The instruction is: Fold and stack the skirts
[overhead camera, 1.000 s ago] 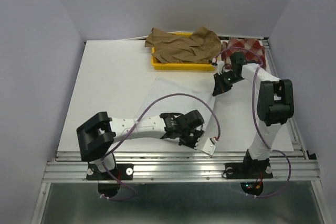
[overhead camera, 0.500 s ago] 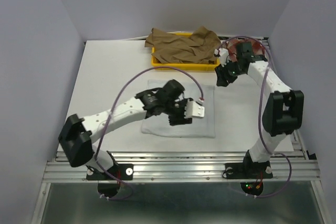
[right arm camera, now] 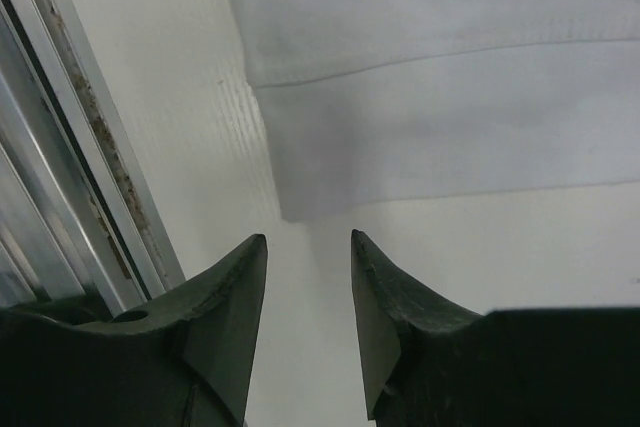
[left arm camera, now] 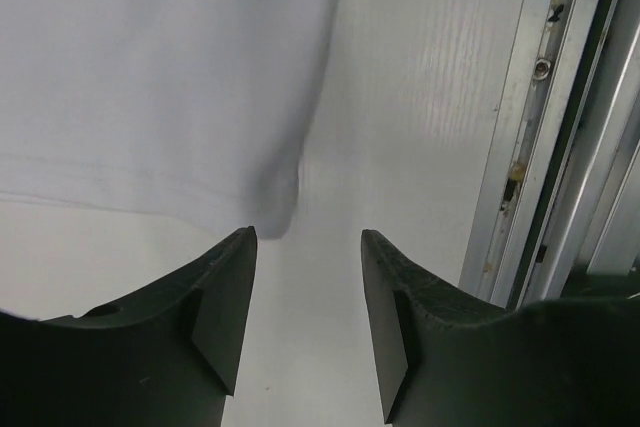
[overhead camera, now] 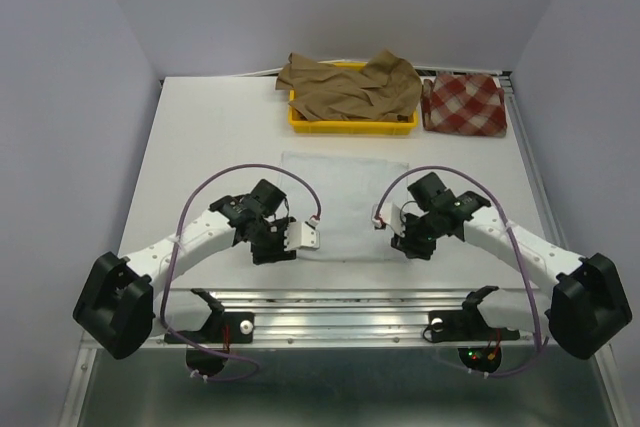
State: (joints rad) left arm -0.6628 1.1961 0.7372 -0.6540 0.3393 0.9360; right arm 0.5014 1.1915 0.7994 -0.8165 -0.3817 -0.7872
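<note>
Fold just released — left gripper [left arm camera: 307, 237] and right gripper [right arm camera: 308, 239], jaws apart, empty, sit at corners of the plain white cloth skirt [overhead camera: 345, 205] farthest from the yellow plastic tray [overhead camera: 350, 128] — another fold likely.

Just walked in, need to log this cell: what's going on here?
The robot is working on the plain white cloth skirt, which lies flat in the middle of the table. The left claw and the right claw are both open, each poised at one near corner of it, gripping nothing. The pleated tan-brown skirt is heaped over the yellow plastic tray at the far edge, and the red-and-beige checked skirt lies beside it, apparently folded.
</note>
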